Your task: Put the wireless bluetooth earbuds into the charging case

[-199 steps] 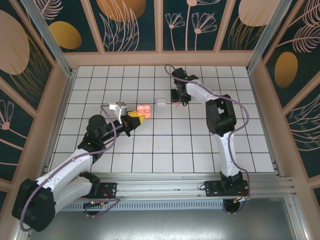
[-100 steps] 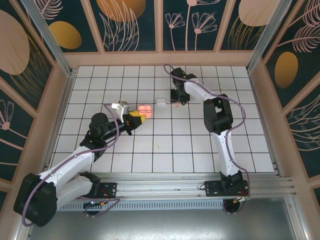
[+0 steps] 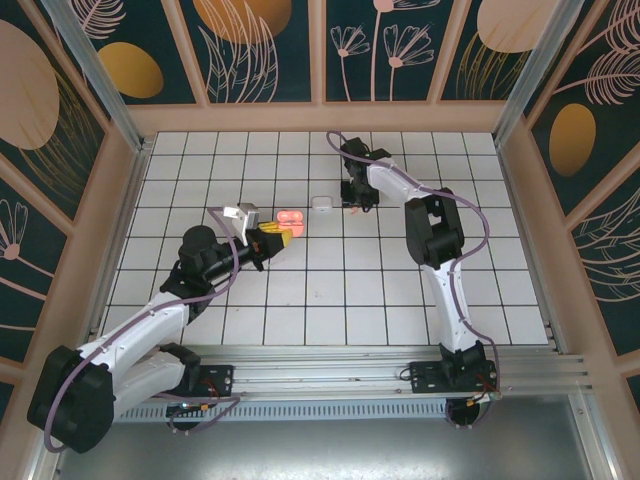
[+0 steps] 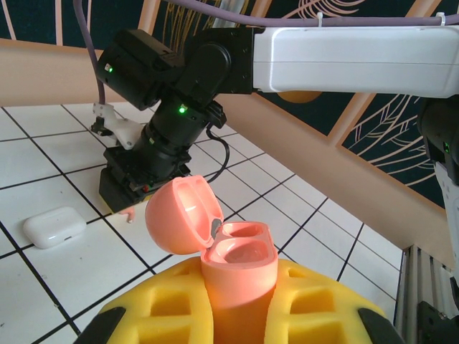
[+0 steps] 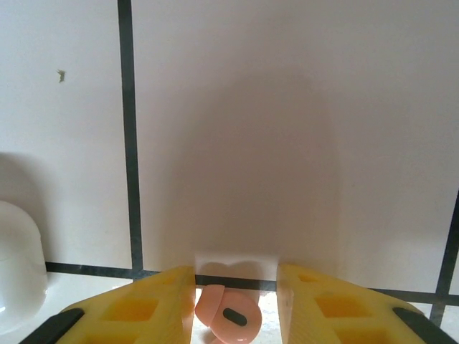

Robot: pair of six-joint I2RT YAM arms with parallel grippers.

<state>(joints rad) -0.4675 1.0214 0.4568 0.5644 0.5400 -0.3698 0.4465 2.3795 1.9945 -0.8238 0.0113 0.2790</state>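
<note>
A salmon-pink charging case (image 4: 237, 266) stands upright in my left gripper (image 4: 240, 304), which is shut on its body; its lid hangs open to the left and both wells look empty. From above, the case (image 3: 288, 217) sits just beyond the left gripper (image 3: 275, 236). My right gripper (image 5: 235, 297) points down at the tiles, its yellow fingers (image 5: 143, 304) standing either side of a salmon-pink earbud (image 5: 228, 322). The bud lies against the left finger, with a gap to the right one. The left wrist view has that earbud (image 4: 130, 213) under the right gripper (image 4: 123, 193).
A closed white case (image 3: 323, 203) lies on the tiles between the two grippers, just left of the right gripper (image 3: 357, 203); it also appears as a white case (image 4: 54, 226) and a white case (image 5: 14, 265). Wooden walls ring the tiled table (image 3: 400, 290).
The right gripper's fingers have drawn closer together around the pink earbud, and its wrist has edged slightly left. The left arm shifted a little a second ago, then held still.
</note>
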